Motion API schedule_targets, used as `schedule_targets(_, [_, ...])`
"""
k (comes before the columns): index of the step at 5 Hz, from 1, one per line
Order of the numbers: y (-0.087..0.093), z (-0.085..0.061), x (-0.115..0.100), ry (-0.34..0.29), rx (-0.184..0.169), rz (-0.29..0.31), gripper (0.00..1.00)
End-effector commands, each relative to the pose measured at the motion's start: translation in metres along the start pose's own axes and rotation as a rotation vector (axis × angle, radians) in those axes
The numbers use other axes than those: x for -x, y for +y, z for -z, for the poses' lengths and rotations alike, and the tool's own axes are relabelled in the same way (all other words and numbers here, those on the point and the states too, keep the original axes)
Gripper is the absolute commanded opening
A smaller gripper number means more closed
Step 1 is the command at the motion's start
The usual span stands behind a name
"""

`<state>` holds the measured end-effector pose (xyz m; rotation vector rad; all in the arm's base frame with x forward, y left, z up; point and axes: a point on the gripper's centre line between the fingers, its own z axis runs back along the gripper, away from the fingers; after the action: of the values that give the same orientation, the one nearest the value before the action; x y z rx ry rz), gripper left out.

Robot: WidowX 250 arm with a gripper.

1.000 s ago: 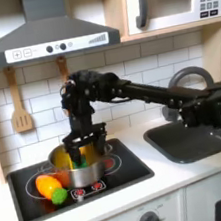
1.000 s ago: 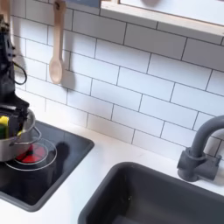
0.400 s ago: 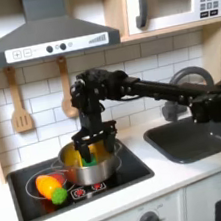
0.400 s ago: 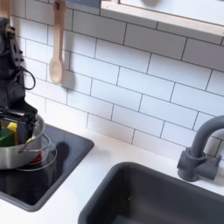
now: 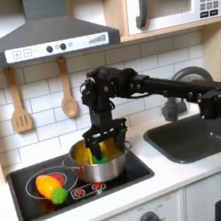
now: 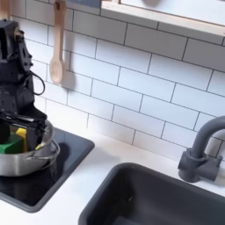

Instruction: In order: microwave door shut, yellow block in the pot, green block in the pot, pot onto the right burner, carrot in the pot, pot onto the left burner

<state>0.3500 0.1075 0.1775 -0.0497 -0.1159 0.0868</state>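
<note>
The microwave door is seen closed at the top of the first exterior view, flush with the white body, dark window and grey handle facing out. The black arm is stretched from the first exterior view's right across the counter toward the cooktop. The pot sits on the cooktop's burner on the first exterior view's right; in the second exterior view the pot is at the left edge, on the black glass. The gripper is lowered into the pot, fingers wide open; in the second exterior view the gripper is seen down over the pot's opening. The carrot lies on the burner on the first exterior view's left, just beside the pot, green top end toward the front. Inside the pot, the yellow block and the green block are seen touching each other in the second exterior view.
</note>
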Motion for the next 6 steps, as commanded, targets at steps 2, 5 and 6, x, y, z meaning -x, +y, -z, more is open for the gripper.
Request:
schedule_targets(2, [-0.028, 0.001, 0.006, 0.02, 0.02, 0.039, 1.0])
schedule_targets(5, [-0.031, -0.007, 0.009, 0.018, 0.007, 0.052, 1.0])
schedule_targets(6, [-0.024, -0.015, 0.011, 0.013, -0.007, 0.026, 1.0])
